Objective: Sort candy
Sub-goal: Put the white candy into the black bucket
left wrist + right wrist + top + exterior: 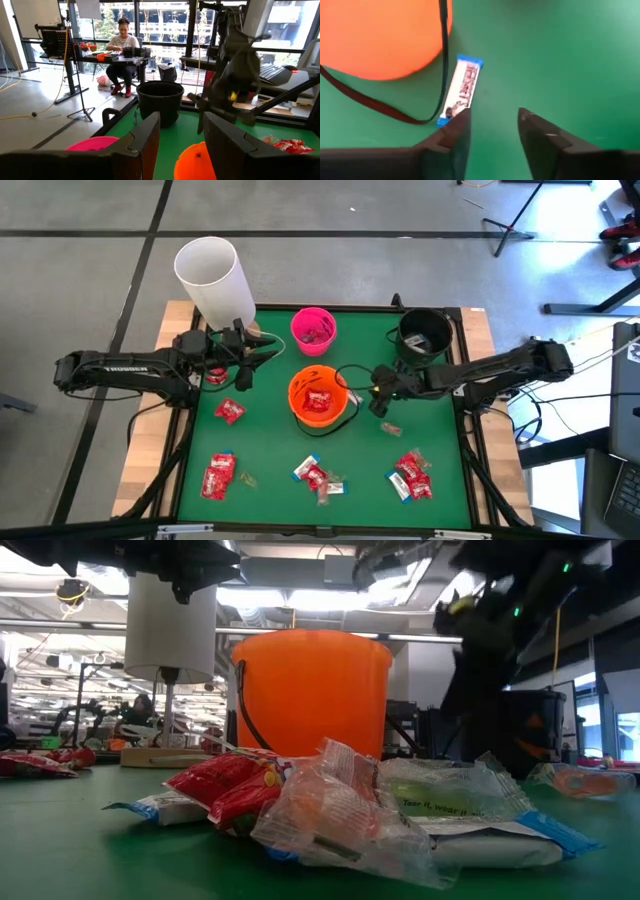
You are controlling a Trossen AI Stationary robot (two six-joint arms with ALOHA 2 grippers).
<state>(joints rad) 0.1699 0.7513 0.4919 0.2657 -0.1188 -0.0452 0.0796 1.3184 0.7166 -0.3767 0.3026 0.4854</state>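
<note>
Candy lies on the green table in scattered groups: red wrapped sweets (229, 411), (218, 475), (412, 475), a mixed heap (318, 478) that shows close up in the low view (330, 800), and a clear one (390, 428). A white and blue wrapped bar (462, 90) lies flat beside the orange bucket (380, 35). My right gripper (492, 127) is open and stands just right of the orange bucket (318, 398), with the bar off to one side of its fingers. My left gripper (182, 135) is open and held level left of the buckets (240, 372).
The pink bucket (313, 328) and the black bucket (425, 332) stand near the far edge, both with something inside. A tall white cylinder (212, 280) stands at the far left corner. The orange bucket's black handle (442, 60) lies on the table. A person sits in the room beyond (122, 42).
</note>
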